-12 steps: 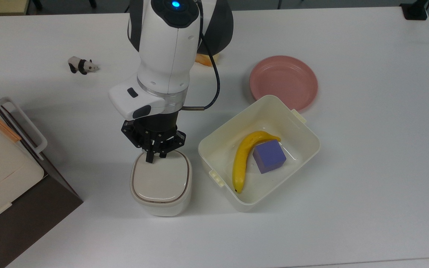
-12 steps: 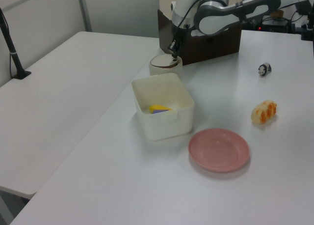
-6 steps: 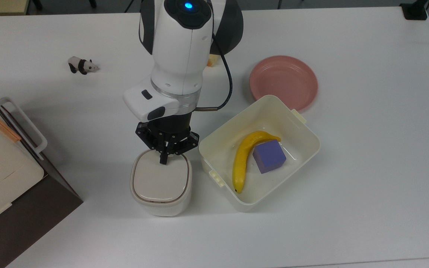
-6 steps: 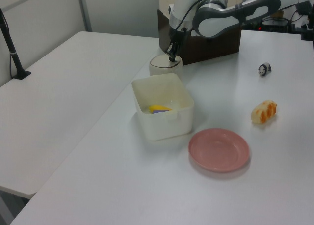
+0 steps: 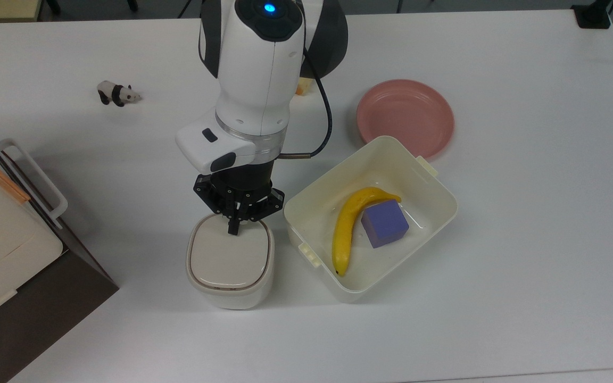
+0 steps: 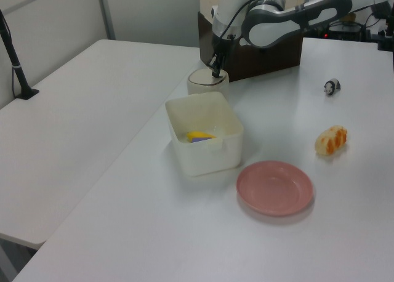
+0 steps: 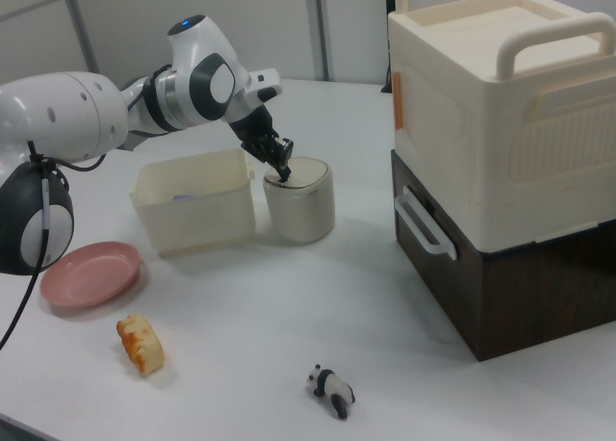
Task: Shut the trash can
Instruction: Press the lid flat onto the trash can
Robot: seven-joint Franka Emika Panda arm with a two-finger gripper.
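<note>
Nothing has shifted in the last half second, though a second ago the arm stood further toward the top view's left, its fingertips at the lid's left rear corner. Now the gripper hangs nose-down over the trash can, fingers drawn narrow, pressed together with nothing between them, their tips touching the back edge of the beige lid. That lid lies flat and shut on the rounded cream body, with a thin dark seam running round its rim.

Taking the trash can as the landmark: in the top view the cream tub sits just beside it to the right, close but not touching, and holds a banana lying against a purple block. Beyond the tub, further from the trash can, a pink plate rests on the white table; the tub's far corner overlaps the plate's edge as seen from above. A small panda figure stands well apart from the trash can, up and to the top view's left. To the top view's left of the can sits a dark brown box with a cream handled case stacked on it. In the right view a piece of bread-like toy food lies near the plate, well away from the can.
</note>
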